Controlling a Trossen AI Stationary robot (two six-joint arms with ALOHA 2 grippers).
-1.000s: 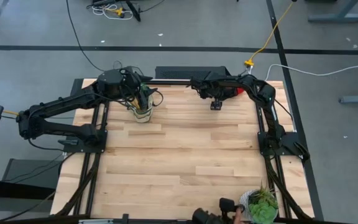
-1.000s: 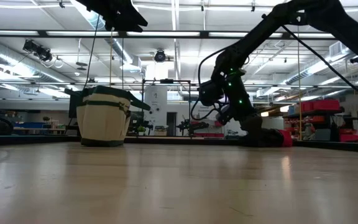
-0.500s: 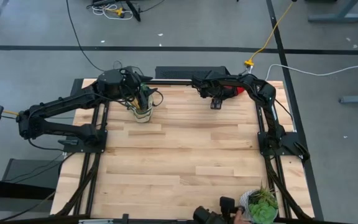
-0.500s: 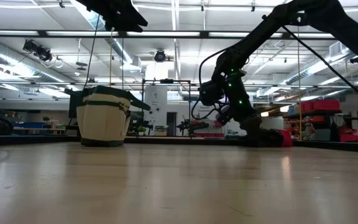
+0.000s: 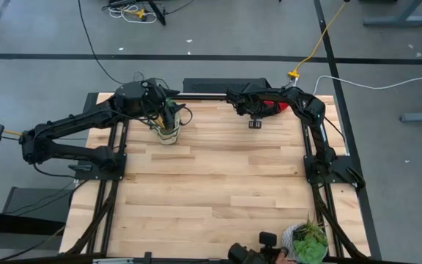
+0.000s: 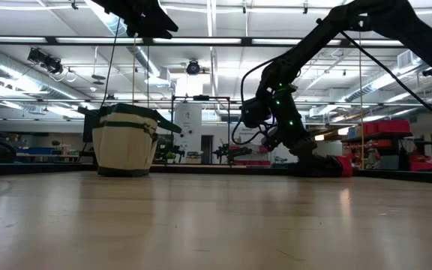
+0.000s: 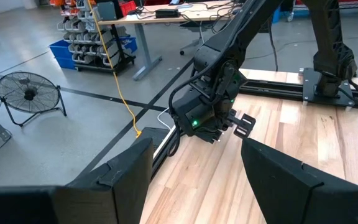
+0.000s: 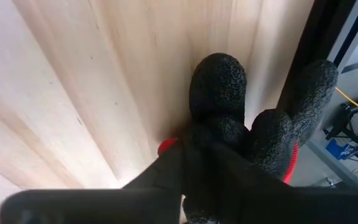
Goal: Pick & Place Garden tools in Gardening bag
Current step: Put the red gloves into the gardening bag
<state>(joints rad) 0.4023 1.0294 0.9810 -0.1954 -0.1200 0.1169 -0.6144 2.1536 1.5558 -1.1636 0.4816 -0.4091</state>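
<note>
The red-and-black gloves (image 5: 271, 108) lie at the table's far edge, right of middle. My right gripper (image 5: 257, 116) is down on them and shut; its wrist view shows the gloves' black knobbly fingers (image 8: 219, 87) sticking out past it (image 8: 197, 149). The beige gardening bag (image 5: 168, 133) stands upright on its base at the far left (image 6: 126, 142). My left gripper (image 5: 168, 114) hangs open just above the bag (image 6: 137, 15), with nothing between its fingers (image 7: 194, 152). No other garden tools show outside the bag. My right gripper pinches a glove between its two fingers, at the base of the glove's black fingers (image 8: 213, 134). It comes slanting down from above. The glove's finger ends reach out beyond the fingertips and lie on the table top.
A potted plant (image 5: 310, 246) stands at the table's near right corner beside a small black camera (image 5: 258, 253). A black bar (image 5: 218, 86) runs along the far edge behind the gloves. Bare wood (image 5: 218, 183) covers the middle and near part of the table.
My right gripper has shut on the glove at the far edge, staying where it was. The left arm and the bag have kept still.
</note>
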